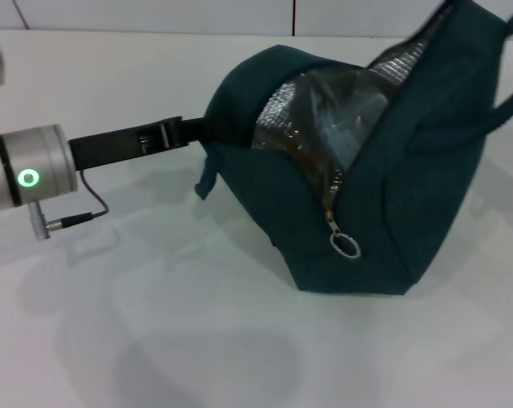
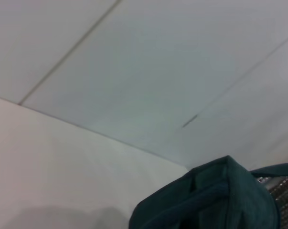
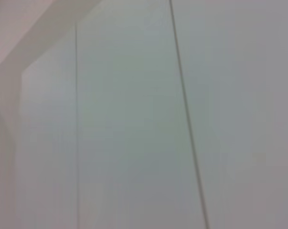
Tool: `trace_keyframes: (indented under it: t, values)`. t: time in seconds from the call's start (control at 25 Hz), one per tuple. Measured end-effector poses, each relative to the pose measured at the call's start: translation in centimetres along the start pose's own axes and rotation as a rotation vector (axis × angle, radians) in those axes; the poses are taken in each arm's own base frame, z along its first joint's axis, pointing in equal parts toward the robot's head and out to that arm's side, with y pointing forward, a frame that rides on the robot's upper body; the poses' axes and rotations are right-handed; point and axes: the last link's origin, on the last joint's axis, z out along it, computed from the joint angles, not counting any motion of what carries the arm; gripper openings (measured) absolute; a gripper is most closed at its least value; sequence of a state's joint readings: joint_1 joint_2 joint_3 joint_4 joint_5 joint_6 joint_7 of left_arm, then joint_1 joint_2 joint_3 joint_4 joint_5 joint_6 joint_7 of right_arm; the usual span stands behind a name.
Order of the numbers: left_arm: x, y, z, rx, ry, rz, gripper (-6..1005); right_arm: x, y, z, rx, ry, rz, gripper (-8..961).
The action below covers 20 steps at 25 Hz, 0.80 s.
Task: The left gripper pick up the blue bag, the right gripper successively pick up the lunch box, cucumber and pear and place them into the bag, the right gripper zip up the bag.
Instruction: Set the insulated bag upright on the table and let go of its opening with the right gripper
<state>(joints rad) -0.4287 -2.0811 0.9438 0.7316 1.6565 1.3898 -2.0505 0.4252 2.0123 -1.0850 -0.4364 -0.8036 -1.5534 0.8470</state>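
**At the worktop: bag held at one end, zip open**

On the white worktop, centre-right in head view: bag, base down, leaning, far end cut off by frame edge. Left gripper reaching in level from the left, tip at the bag's near-left end where fabric bunches; fingertips buried in the fabric, clamped. Green ring lit on cuff. Mouth gaping, foil lining exposed; zip pull hanging low at the front corner, zip plainly not drawn. Something clear and glinting inside, possibly the lunch box; not resolvable. Cucumber, pear: not seen in any view. Right gripper: not in view; right wrist view shows only pale panelled wall.

Risks, as judgement:
- Hold at a single end; slip likely if grip is only on loose fabric, then bag sags and mouth collapses.
- Mouth tilted sideways; contents could slide out on further tipping.
- Pull ring low and dangling; hard target for a pinch, likely miss.

Hidden or unclear: bag's far side and handles mostly cropped; left wrist view catches only a corner of bag.
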Motion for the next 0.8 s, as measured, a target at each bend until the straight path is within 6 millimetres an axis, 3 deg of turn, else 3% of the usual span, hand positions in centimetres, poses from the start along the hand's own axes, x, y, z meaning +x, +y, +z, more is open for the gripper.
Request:
trace_keyframes:
  t: [0.16, 0.48, 0.64, 0.8]
  values:
    - [-0.3, -0.2, -0.8, -0.001, 0.035, -0.007, 60, 0.7, -0.2, 2.3, -0.051, 0.079, 0.048, 110]
    - [-0.3, -0.2, -1.1, -0.006, 0.051, -0.011, 61, 3.7, 1.3, 3.6, -0.129, 0.272, 0.119, 15]
    - [-0.2, 0.0, -0.8, -0.017, 0.047, -0.006, 61, 4.0, 1.8, 3.1, -0.139, 0.291, 0.150, 19]
    - [0.0, 0.3, -0.6, -0.029, 0.044, -0.001, 61, 3.2, 2.4, 1.3, -0.168, 0.244, 0.161, 62]
